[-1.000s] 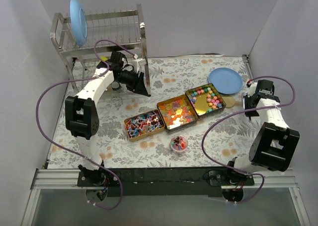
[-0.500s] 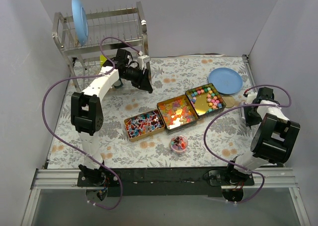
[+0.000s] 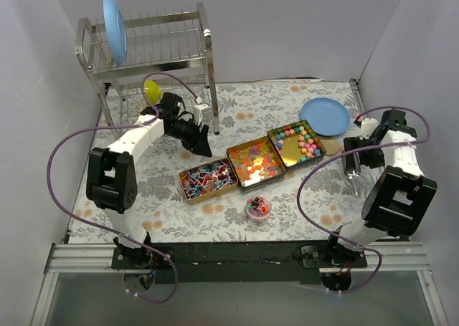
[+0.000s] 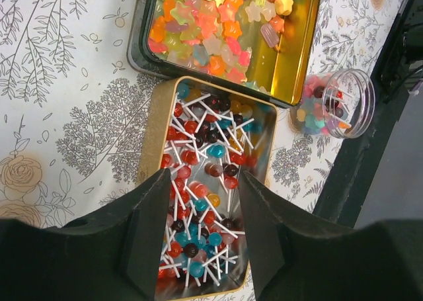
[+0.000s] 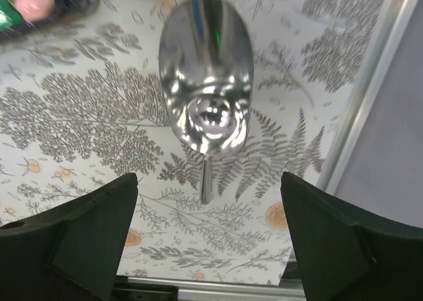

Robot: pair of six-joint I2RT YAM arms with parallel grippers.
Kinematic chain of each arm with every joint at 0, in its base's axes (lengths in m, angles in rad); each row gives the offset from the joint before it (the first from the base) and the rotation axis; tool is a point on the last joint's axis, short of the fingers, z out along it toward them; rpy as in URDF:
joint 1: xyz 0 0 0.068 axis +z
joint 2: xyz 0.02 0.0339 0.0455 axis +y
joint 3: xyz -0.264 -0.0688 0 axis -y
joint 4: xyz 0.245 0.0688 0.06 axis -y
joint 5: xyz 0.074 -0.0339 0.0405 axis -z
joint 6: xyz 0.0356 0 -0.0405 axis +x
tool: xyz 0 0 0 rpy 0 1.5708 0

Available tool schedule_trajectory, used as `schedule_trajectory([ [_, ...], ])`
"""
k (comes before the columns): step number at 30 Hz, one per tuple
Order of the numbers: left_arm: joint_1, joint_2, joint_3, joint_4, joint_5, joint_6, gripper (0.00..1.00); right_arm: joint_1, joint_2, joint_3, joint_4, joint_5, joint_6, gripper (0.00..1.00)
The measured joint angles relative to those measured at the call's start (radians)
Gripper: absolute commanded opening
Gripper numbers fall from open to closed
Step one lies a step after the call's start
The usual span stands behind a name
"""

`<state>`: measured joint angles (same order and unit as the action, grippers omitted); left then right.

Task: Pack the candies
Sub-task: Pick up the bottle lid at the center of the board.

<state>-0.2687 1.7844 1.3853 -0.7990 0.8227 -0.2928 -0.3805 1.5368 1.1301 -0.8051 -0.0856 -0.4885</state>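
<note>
The candies (image 3: 305, 141), small bright lumps, only partly fill the right-hand gold tin (image 3: 276, 135). The middle tin (image 3: 237, 152) holds star-shaped sweets (image 4: 211, 23), and the left tin (image 3: 188, 194) holds lollipops (image 4: 205, 182). A small clear jar (image 3: 258, 207) with a few candies stands in front of the tins, and shows in the left wrist view as the jar (image 4: 334, 102). My left gripper (image 3: 199, 148) (image 4: 203, 182) hangs open above the lollipop tin with nothing between its fingers. My right gripper (image 3: 353, 167) (image 5: 208, 182) is wide open over a metal scoop (image 5: 206, 83) that lies on the cloth.
A steel dish rack (image 3: 172, 50) with a blue plate (image 3: 115, 21) stands at the back left. A second blue plate (image 3: 325, 115) lies at the back right, a tan disc (image 3: 332, 147) beside it. The table's metal edge (image 5: 377, 83) runs close to the scoop.
My right gripper has opened, and the scoop now lies free on the cloth beneath it. My left gripper has swung from beside the rack to above the lollipop tin.
</note>
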Motion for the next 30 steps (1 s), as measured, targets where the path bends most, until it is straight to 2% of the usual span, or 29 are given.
schedule_trajectory([
  [6,0.0,-0.062,-0.059,0.052,-0.013,-0.018,0.54,0.009,0.025,0.15,0.016,-0.15,-0.024,0.94],
  [10,0.0,-0.101,-0.086,0.06,-0.035,-0.036,0.54,0.042,0.182,0.265,0.057,-0.185,-0.017,0.93],
  [20,0.0,-0.116,-0.092,0.072,-0.076,-0.116,0.54,0.185,0.479,0.444,0.123,-0.12,-0.009,0.93],
  [24,0.0,-0.116,-0.102,0.068,-0.084,-0.124,0.54,0.187,0.516,0.504,0.127,-0.107,-0.008,0.94],
  [30,0.0,-0.111,-0.102,0.066,-0.104,-0.124,0.54,0.2,0.52,0.467,0.131,-0.096,-0.005,0.95],
])
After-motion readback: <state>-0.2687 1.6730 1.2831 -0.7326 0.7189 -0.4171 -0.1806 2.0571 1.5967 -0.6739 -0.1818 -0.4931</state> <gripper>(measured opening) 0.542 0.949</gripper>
